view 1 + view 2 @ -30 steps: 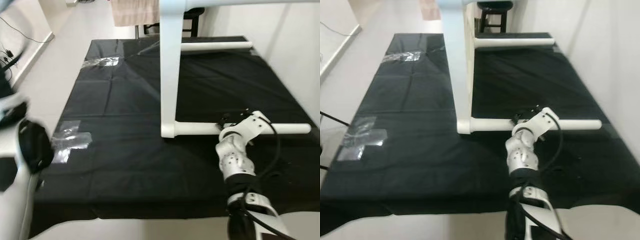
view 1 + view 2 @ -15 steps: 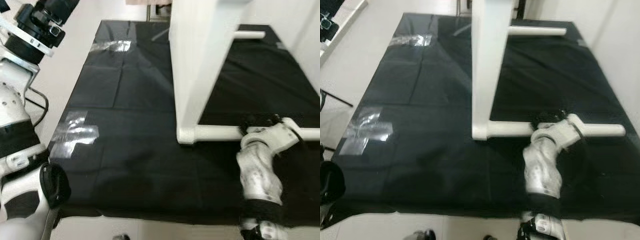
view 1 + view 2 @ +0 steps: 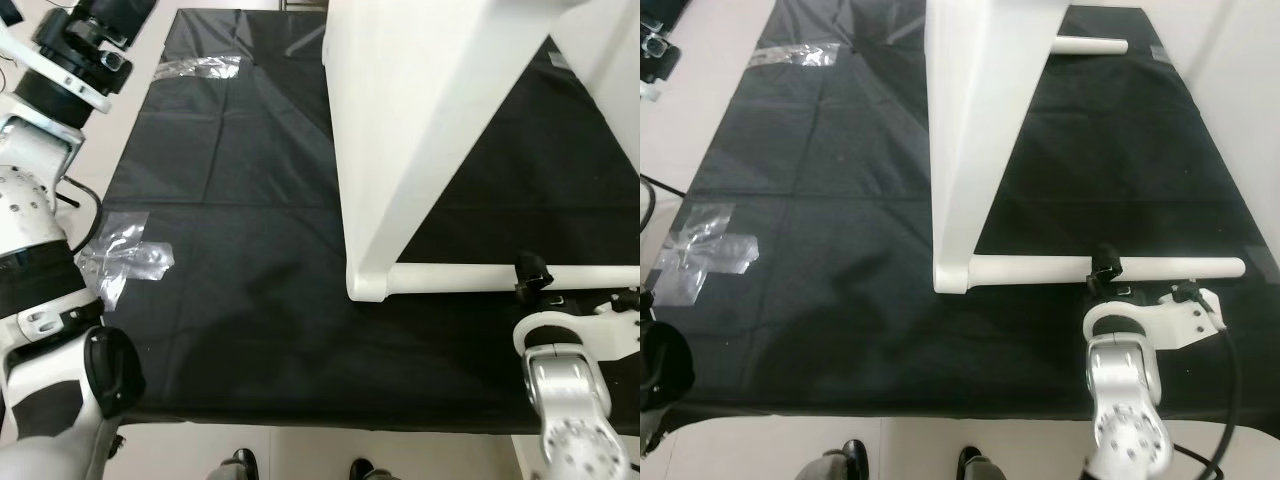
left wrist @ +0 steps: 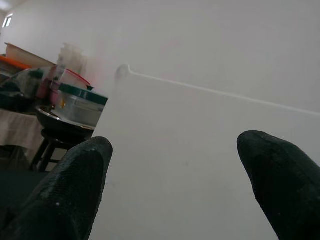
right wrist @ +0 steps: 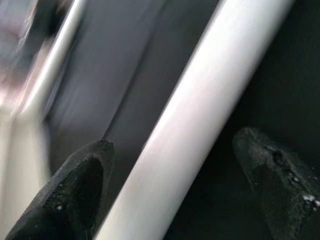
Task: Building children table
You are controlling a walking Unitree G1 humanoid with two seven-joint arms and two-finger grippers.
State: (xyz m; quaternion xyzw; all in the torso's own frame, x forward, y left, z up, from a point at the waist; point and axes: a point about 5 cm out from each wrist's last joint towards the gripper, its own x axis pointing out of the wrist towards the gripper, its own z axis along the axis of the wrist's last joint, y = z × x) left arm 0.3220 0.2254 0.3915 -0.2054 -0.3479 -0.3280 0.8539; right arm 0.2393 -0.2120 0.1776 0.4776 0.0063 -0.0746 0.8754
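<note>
The white table (image 3: 970, 130) stands tipped on its side on a black sheet (image 3: 820, 200) covering a work table. Its flat top rises through the upper centre of the head frames. One leg (image 3: 1040, 268) lies along the sheet from the centre toward the right edge, and a second leg (image 3: 1090, 45) sticks out at the upper right. At least two legs therefore look fitted. Whether the others are on is hidden behind the top, so I judge the build well along but cannot call it finished. What remains seems to be checking or tightening the near leg and then setting the table upright.

The right tool (image 3: 1106, 268) sits at the lower right of the head frame, over the near leg, about midway along its length. In the right wrist view its two fingers (image 5: 75, 190) are spread, one to each side of the leg (image 5: 200, 115), with a clear gap to each. It straddles the leg but does not pinch it.

The left tool (image 4: 172, 185) is raised, its arm (image 3: 60, 70) at the upper left of the head frame. Its fingers are wide apart and hold nothing, facing a plain white surface, probably the tabletop. Clear tape (image 3: 125, 258) lies on the sheet at left. Shoes (image 3: 850, 458) of a person show at the bottom edge.
</note>
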